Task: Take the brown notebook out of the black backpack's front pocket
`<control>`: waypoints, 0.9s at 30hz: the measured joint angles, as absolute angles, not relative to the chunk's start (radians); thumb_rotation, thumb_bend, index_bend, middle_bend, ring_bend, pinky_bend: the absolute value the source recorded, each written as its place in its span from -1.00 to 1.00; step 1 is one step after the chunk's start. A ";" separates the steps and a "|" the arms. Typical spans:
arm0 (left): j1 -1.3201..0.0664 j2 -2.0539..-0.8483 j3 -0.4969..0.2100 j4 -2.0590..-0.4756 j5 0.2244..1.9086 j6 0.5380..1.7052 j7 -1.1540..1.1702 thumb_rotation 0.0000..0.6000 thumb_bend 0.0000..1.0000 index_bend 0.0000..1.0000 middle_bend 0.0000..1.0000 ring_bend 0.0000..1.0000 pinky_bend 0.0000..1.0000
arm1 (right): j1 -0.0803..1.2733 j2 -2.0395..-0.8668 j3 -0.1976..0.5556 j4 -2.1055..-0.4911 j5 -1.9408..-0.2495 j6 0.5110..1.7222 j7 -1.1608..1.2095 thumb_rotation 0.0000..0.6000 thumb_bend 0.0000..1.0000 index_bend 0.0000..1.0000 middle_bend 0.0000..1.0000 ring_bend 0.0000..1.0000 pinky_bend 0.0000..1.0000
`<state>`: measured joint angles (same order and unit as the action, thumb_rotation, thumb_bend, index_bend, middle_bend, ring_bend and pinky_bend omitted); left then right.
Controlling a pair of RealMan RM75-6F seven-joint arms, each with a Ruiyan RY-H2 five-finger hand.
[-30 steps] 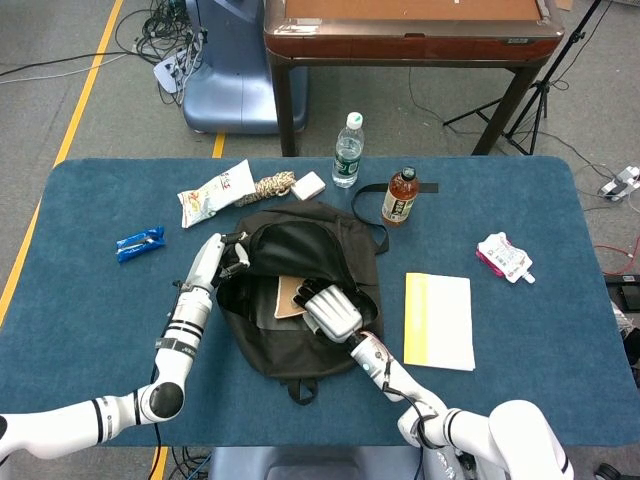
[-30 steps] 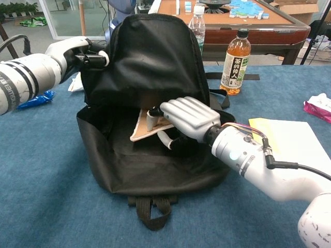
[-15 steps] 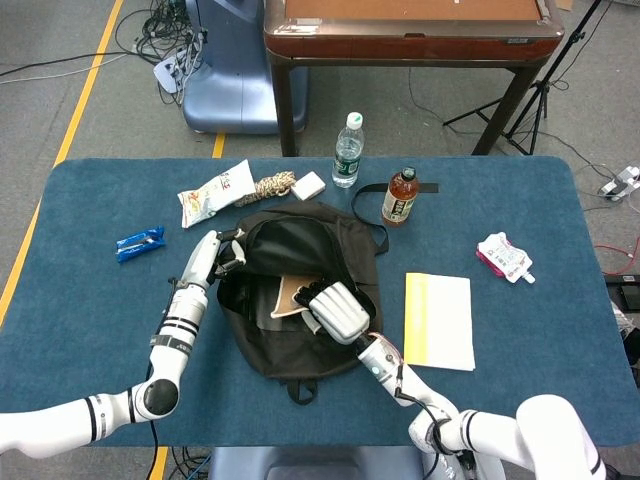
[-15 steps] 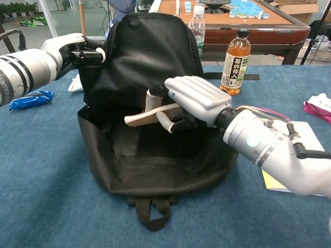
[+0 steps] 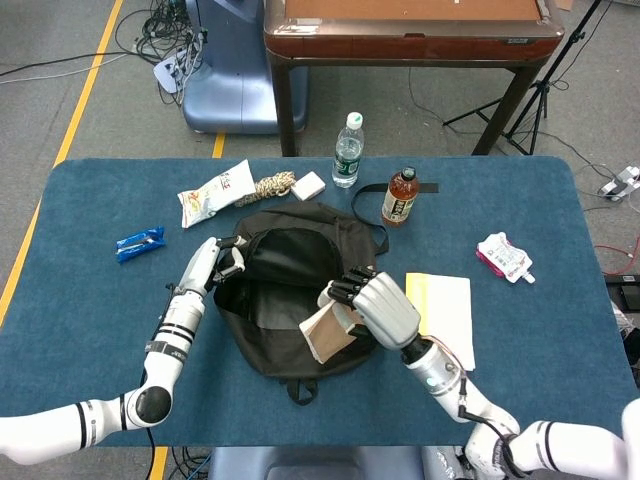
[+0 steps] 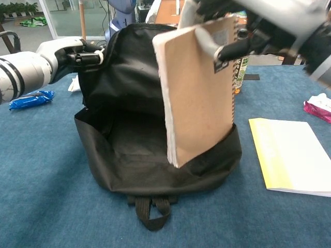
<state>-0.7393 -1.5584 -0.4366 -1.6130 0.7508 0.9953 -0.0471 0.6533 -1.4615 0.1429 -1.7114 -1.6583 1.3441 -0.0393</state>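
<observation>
The black backpack [image 5: 290, 290] lies mid-table with its front pocket gaping toward me [image 6: 155, 155]. My right hand [image 5: 375, 305] grips the brown notebook [image 5: 328, 332] by its top edge and holds it lifted mostly out of the pocket, above the bag's front right. In the chest view the notebook [image 6: 199, 93] hangs upright close to the camera, spiral binding on its right, with the right hand [image 6: 253, 26] at the top edge. My left hand [image 5: 218, 262] pinches the upper left rim of the backpack [image 6: 85, 54] and keeps it raised.
A white and yellow pad [image 5: 440, 320] lies just right of the bag. A tea bottle [image 5: 400, 196] and a water bottle [image 5: 346, 150] stand behind it. A snack bag [image 5: 213, 193], a blue wrapper [image 5: 139, 243] and a pink pouch [image 5: 505, 257] lie farther out.
My right hand has pulled the notebook up and mostly out of the front pocket and toward me, tilting it upright. My left hand has kept its hold on the rim.
</observation>
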 measured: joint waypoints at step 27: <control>-0.623 -1.322 -0.296 -1.839 1.036 1.062 -0.009 -0.13 -0.26 -0.73 -0.77 -0.97 -0.72 | 0.539 -1.152 0.177 -1.912 -1.580 1.343 0.082 1.00 0.27 0.64 0.14 0.04 -0.05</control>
<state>-0.6235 -1.3221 -0.2957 -1.8386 1.0357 1.0617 -0.0095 0.5394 -1.1520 0.1767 -1.9124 -1.5797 1.3433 0.0822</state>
